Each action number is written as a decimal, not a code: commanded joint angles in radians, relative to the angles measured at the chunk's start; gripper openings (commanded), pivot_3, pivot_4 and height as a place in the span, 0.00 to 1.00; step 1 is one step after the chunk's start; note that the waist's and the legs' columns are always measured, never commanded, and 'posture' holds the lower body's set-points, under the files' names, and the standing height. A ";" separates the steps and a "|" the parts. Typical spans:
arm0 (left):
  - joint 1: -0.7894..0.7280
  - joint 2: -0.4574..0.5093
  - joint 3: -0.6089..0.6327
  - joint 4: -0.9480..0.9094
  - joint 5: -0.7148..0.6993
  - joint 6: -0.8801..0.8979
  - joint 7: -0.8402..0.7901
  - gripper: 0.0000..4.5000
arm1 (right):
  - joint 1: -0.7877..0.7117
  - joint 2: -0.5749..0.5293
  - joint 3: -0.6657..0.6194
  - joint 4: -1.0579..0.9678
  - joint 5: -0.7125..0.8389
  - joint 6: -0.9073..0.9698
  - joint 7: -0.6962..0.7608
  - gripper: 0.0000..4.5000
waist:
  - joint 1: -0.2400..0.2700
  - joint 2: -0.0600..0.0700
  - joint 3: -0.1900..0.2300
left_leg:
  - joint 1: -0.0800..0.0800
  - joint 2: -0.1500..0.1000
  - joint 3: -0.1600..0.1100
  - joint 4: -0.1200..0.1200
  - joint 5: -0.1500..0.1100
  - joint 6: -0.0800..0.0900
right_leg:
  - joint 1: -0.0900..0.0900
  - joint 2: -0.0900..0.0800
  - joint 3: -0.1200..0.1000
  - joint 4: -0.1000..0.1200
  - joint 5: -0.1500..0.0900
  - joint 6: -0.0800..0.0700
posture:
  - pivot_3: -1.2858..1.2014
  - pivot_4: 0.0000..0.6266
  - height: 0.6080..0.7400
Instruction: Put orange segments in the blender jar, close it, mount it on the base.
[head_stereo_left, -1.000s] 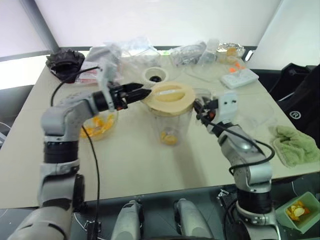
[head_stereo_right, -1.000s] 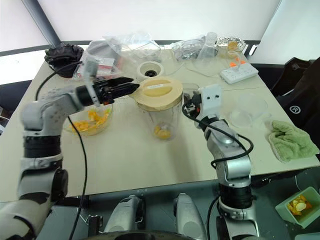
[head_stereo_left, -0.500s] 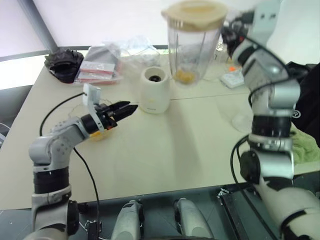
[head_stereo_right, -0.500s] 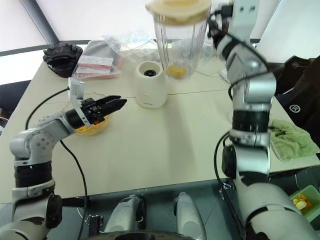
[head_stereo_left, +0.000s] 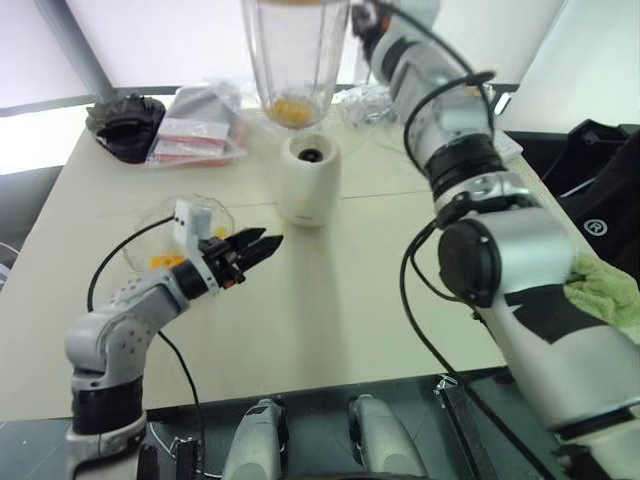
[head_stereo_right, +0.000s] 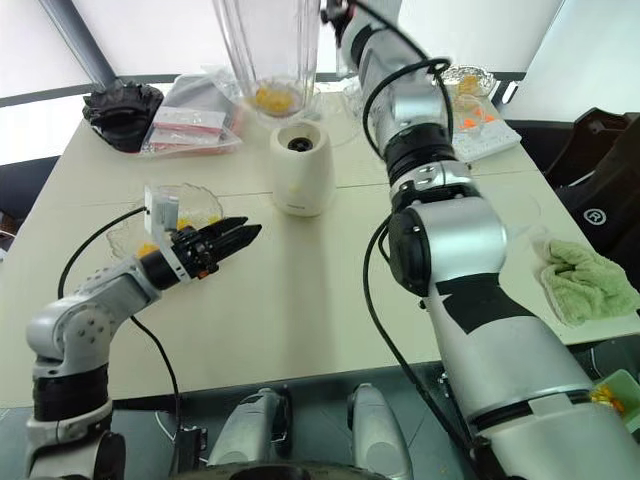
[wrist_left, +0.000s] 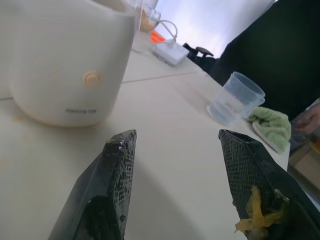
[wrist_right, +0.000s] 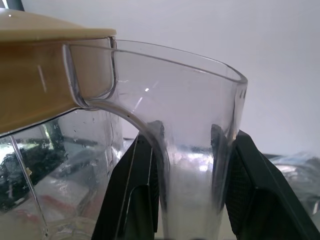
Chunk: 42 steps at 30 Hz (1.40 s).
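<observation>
My right gripper (wrist_right: 192, 145) is shut on the side handle of the blender jar (head_stereo_left: 295, 55) and holds it in the air, above the base (head_stereo_left: 310, 180). A cream lid (wrist_right: 45, 30) sits on the jar's top. Several orange segments (head_stereo_left: 286, 108) lie at the jar's bottom. The cream-white base stands on the table with its dark socket facing up. My left gripper (head_stereo_left: 262, 243) hovers open, low over the table, to the near left of the base. A scrap of orange pulp sticks to one of its fingers (wrist_left: 255, 215). Behind it stands a clear ruffled dish (head_stereo_left: 165, 240) with more orange segments.
A black object (head_stereo_left: 125, 120) and bagged packets (head_stereo_left: 195, 135) lie at the back left. A white power strip (head_stereo_right: 480, 125) lies at the back right. A clear cup (wrist_left: 235, 97) and a green cloth (head_stereo_right: 590, 285) sit on the right side.
My right arm has lifted the jar off the table, up and to the left, to above the base. My left gripper has drawn back and sunk toward the table, still open.
</observation>
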 joint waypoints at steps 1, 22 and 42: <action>0.017 0.014 0.010 -0.066 -0.036 -0.007 0.018 0.60 | -0.019 -0.001 -0.008 -0.033 0.002 -0.079 0.012 0.29 | 0.001 0.000 0.000 | 0.000 -0.001 0.000 0.001 0.000 0.000 | 0.000 -0.001 0.000 0.000 0.000 0.000 | 0.52 0.24 1.00; 0.060 -0.001 -0.075 -0.131 -0.074 -0.012 0.087 0.60 | 0.065 -0.016 -0.030 0.054 -0.023 -0.238 -0.069 0.29 | 0.000 0.000 0.000 | 0.000 -0.001 0.000 0.000 0.001 -0.001 | 0.001 0.002 -0.002 0.001 0.000 0.000 | 0.52 0.24 1.00; 0.036 0.007 -0.133 -0.093 -0.048 -0.045 0.103 0.60 | 0.100 -0.033 0.094 0.067 -0.155 -0.119 -0.070 0.29 | 0.001 0.000 0.000 | 0.010 -0.001 -0.002 0.001 0.001 -0.002 | 0.012 0.003 -0.003 0.000 -0.002 -0.004 | 0.52 0.24 1.00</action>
